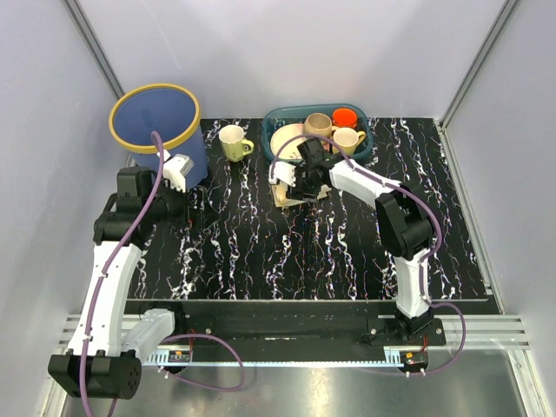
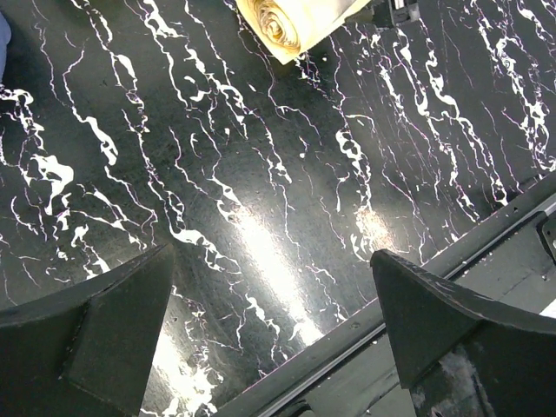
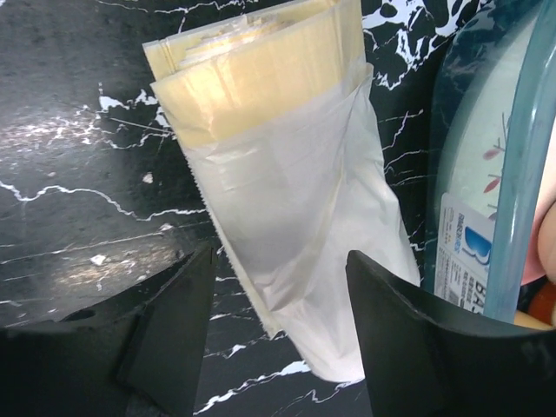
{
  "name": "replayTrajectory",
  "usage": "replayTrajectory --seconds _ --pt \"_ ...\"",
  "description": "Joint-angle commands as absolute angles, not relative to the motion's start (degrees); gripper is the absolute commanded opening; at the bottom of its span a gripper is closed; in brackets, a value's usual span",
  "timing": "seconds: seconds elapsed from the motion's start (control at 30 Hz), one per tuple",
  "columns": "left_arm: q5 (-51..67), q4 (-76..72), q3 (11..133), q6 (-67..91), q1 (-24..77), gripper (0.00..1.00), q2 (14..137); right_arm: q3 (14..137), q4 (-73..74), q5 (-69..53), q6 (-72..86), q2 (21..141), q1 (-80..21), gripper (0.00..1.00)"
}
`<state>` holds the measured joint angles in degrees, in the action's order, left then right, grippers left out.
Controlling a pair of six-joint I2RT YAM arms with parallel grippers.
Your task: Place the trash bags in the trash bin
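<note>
Straddling the trash bags (image 3: 278, 130) — light, limp, slippery film, best pinched across the folded middle — right gripper (image 3: 278, 256) stands parted; left gripper (image 2: 271, 256) gapes, empty.

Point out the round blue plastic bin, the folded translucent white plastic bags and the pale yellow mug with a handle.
Round blue plastic bin (image 1: 152, 113): top view, its bare inside.
Folded translucent white plastic bags (image 3: 287, 200): right wrist view, middle of the film.
Pale yellow mug (image 1: 231, 137): top view, its open mouth.
</note>
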<state>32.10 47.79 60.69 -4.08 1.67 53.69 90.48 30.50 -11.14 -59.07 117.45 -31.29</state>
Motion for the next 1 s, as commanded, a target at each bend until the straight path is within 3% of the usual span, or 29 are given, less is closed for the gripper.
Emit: replayTrajectory --seconds 0.0,0.27,0.37,0.5,0.63,0.8,0.97 --pt "35.16 44.47 60.12 -2.81 1.32 0.99 53.26 93.43 27.25 -10.28 -63.63 119.09 -31.46 0.66" --pt "36.30 43.95 59.24 -3.08 1.32 0.99 53.00 91.06 26.11 -9.58 -68.02 120.94 -31.90 0.59" --pt "36.56 43.95 59.15 -3.16 1.32 0.99 53.17 89.91 25.93 -9.67 -68.90 120.85 -32.34 0.46" --pt "37.09 43.95 58.89 -3.60 1.32 0.99 53.35 89.83 26.89 -10.45 -67.68 120.06 -32.43 0.02" --pt "37.79 44.03 58.27 -4.92 1.32 0.99 53.26 92.10 32.15 -12.74 -59.88 116.29 -32.52 0.00" --pt "39.80 42.19 56.08 -3.61 1.41 0.99 55.36 98.61 45.50 -23.61 -37.82 113.03 -32.08 0.00" --pt "42.36 39.29 53.62 -0.18 5.26 0.87 58.97 97.74 47.29 -37.42 -12.26 109.51 -27.71 0.00"
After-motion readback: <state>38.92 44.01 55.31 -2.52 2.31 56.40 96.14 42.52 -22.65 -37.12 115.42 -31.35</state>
